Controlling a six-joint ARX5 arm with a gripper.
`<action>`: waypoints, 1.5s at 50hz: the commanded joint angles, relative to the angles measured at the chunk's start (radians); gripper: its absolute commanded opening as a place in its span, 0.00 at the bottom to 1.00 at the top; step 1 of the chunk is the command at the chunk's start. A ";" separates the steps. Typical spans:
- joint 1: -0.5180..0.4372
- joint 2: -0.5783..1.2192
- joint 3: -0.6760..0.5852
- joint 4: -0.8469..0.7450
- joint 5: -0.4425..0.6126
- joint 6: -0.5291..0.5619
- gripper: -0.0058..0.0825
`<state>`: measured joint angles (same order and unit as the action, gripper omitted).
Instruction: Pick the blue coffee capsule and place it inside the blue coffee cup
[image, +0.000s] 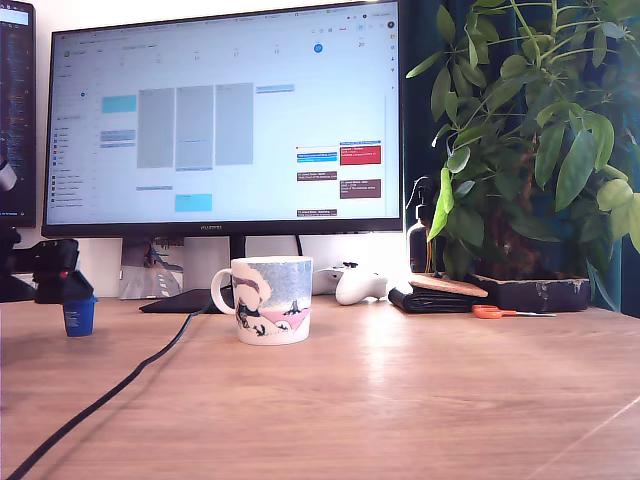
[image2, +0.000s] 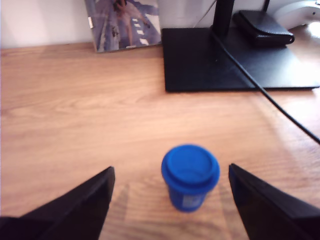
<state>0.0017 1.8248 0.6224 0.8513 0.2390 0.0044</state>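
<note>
Here the gripper (image2: 170, 200), jaws spread either side of the upright blue coffee capsule (image2: 190, 176), is at the grasp step; next, probably, pinch it and lift toward the blue coffee cup (image: 270, 300)

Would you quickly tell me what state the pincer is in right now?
Pincer: open, holding nothing; the blue capsule stands on the desk between its fingers.
</note>
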 joint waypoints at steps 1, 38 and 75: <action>0.000 0.034 0.024 -0.019 0.017 0.005 0.82; 0.003 0.113 0.132 -0.161 0.050 0.054 0.40; -0.054 0.062 0.145 0.023 0.326 -0.154 0.17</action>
<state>-0.0280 1.9171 0.7582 0.8616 0.5453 -0.1383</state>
